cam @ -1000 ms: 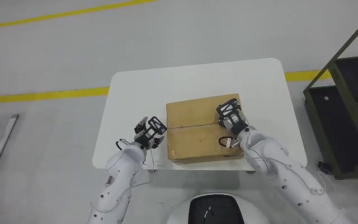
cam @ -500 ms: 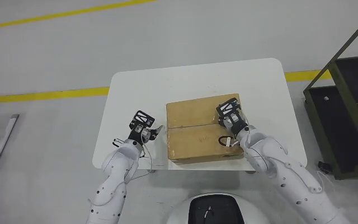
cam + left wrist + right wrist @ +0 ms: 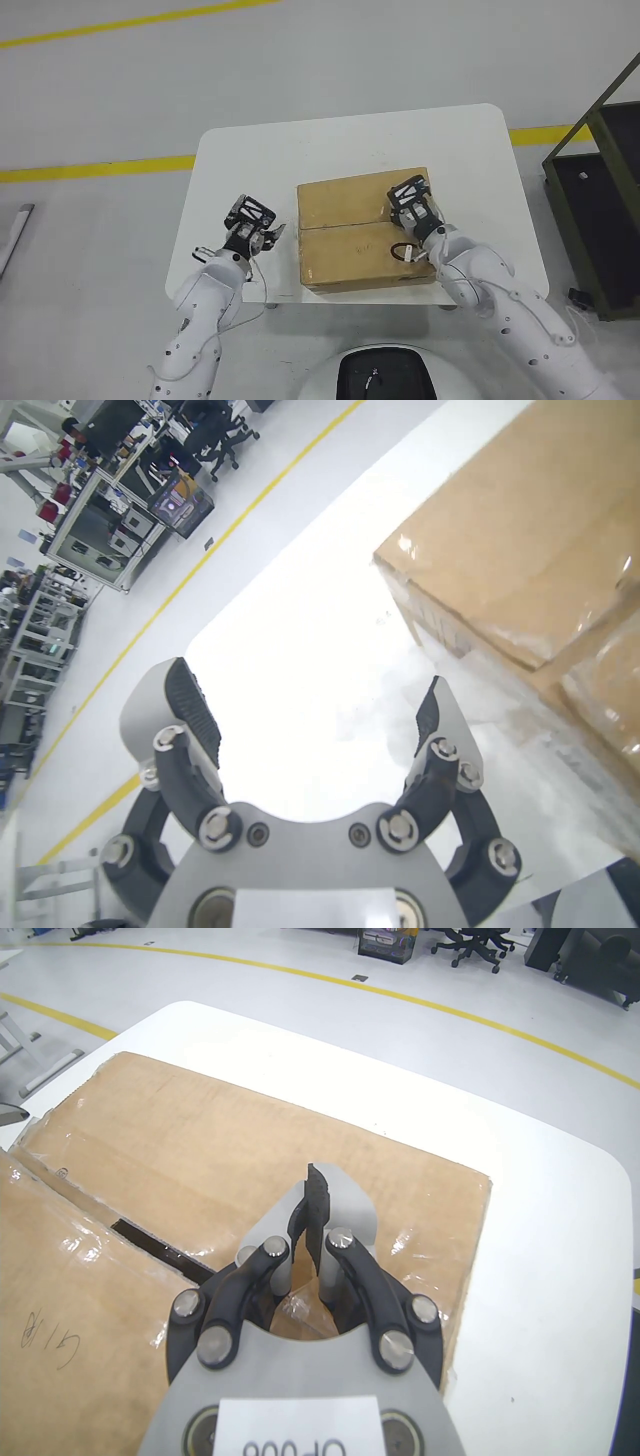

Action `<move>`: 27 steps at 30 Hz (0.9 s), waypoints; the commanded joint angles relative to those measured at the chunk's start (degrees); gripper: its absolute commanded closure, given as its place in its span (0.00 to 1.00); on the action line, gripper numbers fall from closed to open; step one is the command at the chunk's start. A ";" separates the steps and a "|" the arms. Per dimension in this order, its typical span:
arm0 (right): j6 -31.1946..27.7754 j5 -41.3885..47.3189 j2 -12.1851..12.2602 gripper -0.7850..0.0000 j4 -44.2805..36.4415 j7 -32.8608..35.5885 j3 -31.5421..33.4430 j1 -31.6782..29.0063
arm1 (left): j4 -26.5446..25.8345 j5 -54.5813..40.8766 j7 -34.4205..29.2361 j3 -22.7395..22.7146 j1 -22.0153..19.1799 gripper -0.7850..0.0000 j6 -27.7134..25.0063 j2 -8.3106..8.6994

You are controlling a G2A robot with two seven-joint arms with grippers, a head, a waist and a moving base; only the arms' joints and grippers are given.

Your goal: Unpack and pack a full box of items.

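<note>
White worktop (image 3: 260, 160) holds a brown box (image 3: 350, 200) with its flaps down. Left hand (image 3: 306, 679) hangs over the worktop just beside the box, spread wide apart and holding nothing. Right hand (image 3: 316, 1188) is over the top of the box, squeezed tight together with nothing in it.

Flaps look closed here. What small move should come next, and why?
Probably bring the left pincer in against the box's left side while the shut right one stays put: the box is closed, and the open left pincer is off beside it.
</note>
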 commanded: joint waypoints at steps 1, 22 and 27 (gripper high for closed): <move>-0.16 0.07 -0.01 1.00 -0.29 0.04 0.39 -0.26 | 1.08 5.37 -2.08 0.60 0.48 0.00 -0.40 0.18; -0.62 0.00 -0.83 1.00 -0.68 1.17 1.07 0.34 | 17.86 -1.00 9.41 8.07 -7.62 0.00 1.75 -2.20; -0.75 0.12 -1.09 1.00 0.07 1.26 1.02 0.82 | 16.98 -4.45 10.73 6.53 -7.57 0.00 1.58 -2.22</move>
